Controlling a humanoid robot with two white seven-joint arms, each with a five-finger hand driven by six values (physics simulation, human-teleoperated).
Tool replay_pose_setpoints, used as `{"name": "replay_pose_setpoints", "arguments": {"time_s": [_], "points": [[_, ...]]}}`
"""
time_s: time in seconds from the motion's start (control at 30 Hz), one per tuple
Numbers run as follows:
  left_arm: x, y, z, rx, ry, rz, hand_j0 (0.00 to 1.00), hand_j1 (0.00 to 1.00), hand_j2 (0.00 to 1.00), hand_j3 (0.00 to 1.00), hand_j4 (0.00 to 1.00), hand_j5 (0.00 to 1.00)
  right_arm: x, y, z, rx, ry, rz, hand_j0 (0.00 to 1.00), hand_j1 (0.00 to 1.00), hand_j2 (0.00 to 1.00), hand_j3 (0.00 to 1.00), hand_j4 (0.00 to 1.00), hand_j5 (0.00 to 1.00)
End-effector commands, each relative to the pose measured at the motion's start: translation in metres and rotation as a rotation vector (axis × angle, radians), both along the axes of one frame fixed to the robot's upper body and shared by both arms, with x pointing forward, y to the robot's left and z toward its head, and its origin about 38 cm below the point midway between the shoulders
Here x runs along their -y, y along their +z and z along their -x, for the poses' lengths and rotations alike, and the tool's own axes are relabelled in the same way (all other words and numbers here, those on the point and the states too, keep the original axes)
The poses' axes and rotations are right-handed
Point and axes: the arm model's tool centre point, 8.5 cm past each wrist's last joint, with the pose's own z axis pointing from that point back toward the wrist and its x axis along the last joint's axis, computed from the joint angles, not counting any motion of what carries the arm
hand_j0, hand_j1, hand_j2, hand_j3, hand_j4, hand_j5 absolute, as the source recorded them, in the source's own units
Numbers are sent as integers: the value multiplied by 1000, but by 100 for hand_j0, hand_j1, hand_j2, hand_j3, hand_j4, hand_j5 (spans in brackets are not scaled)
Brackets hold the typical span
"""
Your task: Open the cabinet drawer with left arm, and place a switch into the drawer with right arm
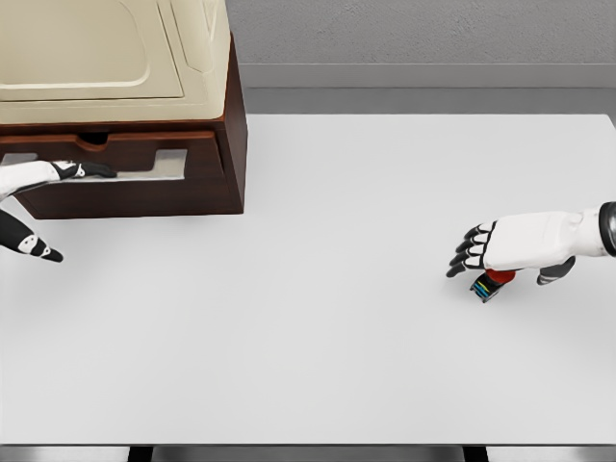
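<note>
The brown cabinet (207, 144) with a cream top stands at the table's back left. Its drawer front (125, 154) has a pale handle recess. My left hand (58, 207) comes in from the left edge with its fingers spread; one dark fingertip (96, 171) reaches into the recess, and the thumb points down at the table. The switch (491, 282), a small red, black and blue block, lies on the table at the right. My right hand (500, 262) hovers just over it, palm down and open, fingers pointing left, partly hiding it.
The white table (318, 289) spreads wide between the cabinet and the switch. Its front edge runs along the bottom of the view, and a grey wall stands behind it.
</note>
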Motion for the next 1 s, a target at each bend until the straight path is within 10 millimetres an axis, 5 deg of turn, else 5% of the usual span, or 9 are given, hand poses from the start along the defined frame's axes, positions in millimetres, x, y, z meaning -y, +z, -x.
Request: {"name": "replay_pose_setpoints", "arguments": {"time_s": [0.0, 0.97], "points": [[2, -2, 4, -7, -31, -26, 100, 100, 100, 100, 100, 100, 0, -2, 0, -6, -2, 0, 100, 100, 100, 100, 100, 100], [-1, 15, 30, -15, -165, -24, 100, 100, 100, 100, 100, 100, 1, -2, 1, -6, -6, 1, 100, 100, 100, 100, 100, 100]]}}
